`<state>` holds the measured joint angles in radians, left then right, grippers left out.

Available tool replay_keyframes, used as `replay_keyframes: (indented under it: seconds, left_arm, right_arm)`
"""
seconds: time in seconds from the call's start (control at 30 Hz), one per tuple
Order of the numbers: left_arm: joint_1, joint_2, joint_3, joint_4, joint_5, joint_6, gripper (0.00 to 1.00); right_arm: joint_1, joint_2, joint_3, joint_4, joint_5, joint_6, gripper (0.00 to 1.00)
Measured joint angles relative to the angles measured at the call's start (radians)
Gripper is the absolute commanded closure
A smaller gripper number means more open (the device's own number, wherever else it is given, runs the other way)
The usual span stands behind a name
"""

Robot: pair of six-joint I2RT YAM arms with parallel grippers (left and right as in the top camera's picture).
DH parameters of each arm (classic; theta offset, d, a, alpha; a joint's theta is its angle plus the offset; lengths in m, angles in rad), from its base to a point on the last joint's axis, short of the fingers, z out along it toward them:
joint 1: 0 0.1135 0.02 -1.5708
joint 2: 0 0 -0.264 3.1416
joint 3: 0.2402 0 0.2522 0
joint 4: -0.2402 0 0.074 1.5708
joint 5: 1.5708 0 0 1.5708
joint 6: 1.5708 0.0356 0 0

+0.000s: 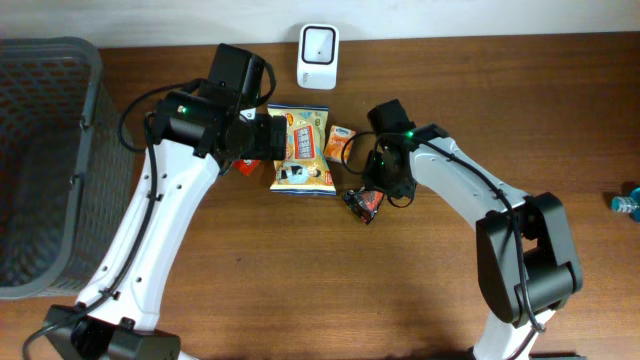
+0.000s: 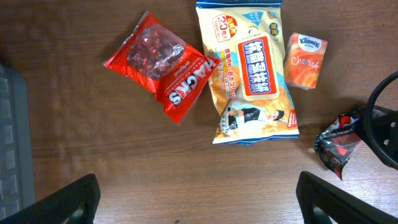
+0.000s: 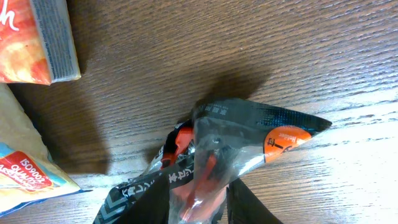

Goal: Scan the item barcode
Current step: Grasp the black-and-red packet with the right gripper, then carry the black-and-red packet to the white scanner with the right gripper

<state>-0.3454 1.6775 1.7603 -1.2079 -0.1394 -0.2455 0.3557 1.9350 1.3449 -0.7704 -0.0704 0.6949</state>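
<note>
Black-and-orange packet rested on brown wooden table, just right of yellow snack bag, under part-open right gripper; its barcode was unreadable. Left gripper hung spread wide and empty above that bag. Grey basket, far left of it, was cut off by the frame edge.

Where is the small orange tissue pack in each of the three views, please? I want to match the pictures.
Overhead: tissue pack, top centre, just right of the snack bag.
Left wrist: tissue pack, upper right, right of the snack bag.
Right wrist: tissue pack, top left corner, cut off; snack bag at lower left.
Shared landmark: the snack bag.
</note>
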Motion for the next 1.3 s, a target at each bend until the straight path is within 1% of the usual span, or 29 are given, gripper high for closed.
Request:
replay_keyframes:
  seconds: [0.13, 0.33, 0.4, 0.43, 0.5, 0.53, 0.57, 0.87, 1.07, 1.17, 1.3]
  left_arm:
    - [0.000, 0.000, 0.000, 0.000, 0.000, 0.000, 0.01]
    - [0.000, 0.000, 0.000, 0.000, 0.000, 0.000, 0.01]
    - [0.000, 0.000, 0.000, 0.000, 0.000, 0.000, 0.01]
    - [0.000, 0.000, 0.000, 0.000, 0.000, 0.000, 0.01]
    - [0.000, 0.000, 0.000, 0.000, 0.000, 0.000, 0.01]
    - [0.000, 0.000, 0.000, 0.000, 0.000, 0.000, 0.01]
    - [0.000, 0.000, 0.000, 0.000, 0.000, 0.000, 0.01]
    - [0.000, 0.000, 0.000, 0.000, 0.000, 0.000, 0.01]
    - [0.000, 0.000, 0.000, 0.000, 0.000, 0.000, 0.01]
    - [0.000, 0.000, 0.000, 0.000, 0.000, 0.000, 0.01]
    - [0.000, 0.000, 0.000, 0.001, 0.000, 0.000, 0.01]
  right_arm:
    - [0.000, 0.000, -0.010, 0.017, 0.000, 0.015, 0.70]
    - [0.000, 0.003, -0.016, 0.017, -0.002, 0.038, 0.78]
    - [0.000, 0.006, -0.016, 0.017, -0.003, 0.038, 0.83]
    - [0.000, 0.007, -0.016, 0.017, -0.003, 0.042, 0.84]
    - [0.000, 0.008, -0.016, 0.017, -0.003, 0.040, 0.87]
    - [0.000, 0.008, -0.016, 0.017, -0.003, 0.040, 0.94]
    - [0.000, 0.008, -0.016, 0.017, -0.003, 0.042, 0.96]
    - [0.000, 0.008, -0.016, 0.022, -0.003, 0.034, 0.96]
    - [0.000, 0.008, 0.035, 0.041, -0.003, -0.082, 0.96]
    - [0.000, 0.008, 0.082, 0.134, -0.003, -0.155, 0.96]
    - [0.000, 0.007, 0.110, 0.370, -0.002, -0.309, 0.96]
